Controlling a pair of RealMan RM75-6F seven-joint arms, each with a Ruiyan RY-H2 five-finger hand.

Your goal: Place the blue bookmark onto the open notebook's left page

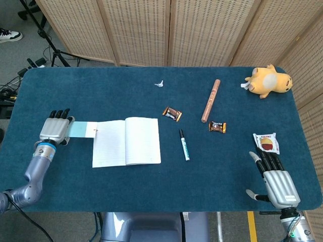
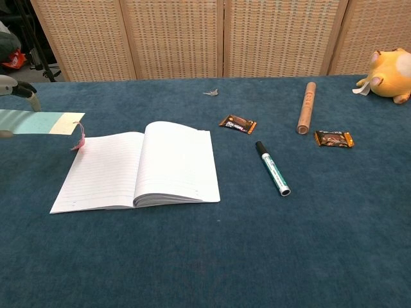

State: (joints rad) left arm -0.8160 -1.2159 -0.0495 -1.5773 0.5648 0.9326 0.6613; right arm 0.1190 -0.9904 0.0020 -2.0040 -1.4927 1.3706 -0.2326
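Note:
My left hand [image 1: 54, 130] holds the light blue bookmark [image 1: 82, 129] by its left end, lifted above the table. In the chest view the bookmark [image 2: 40, 122] juts in from the left edge, its pale tip and pink tassel [image 2: 78, 142] hanging just left of the open notebook [image 2: 138, 165]. The left hand [image 2: 16, 88] shows only at the frame edge there. The notebook [image 1: 126, 141] lies open and flat, its left page bare. My right hand [image 1: 275, 182] is held open above the table at the front right, far from the notebook.
A green marker [image 1: 183, 144] lies right of the notebook. Two candy wrappers [image 1: 172, 114] [image 1: 217, 127], a brown tube [image 1: 211, 100], a snack packet [image 1: 266, 143], a yellow plush toy [image 1: 268, 81] and a small paper scrap [image 1: 160, 83] are spread over the blue table.

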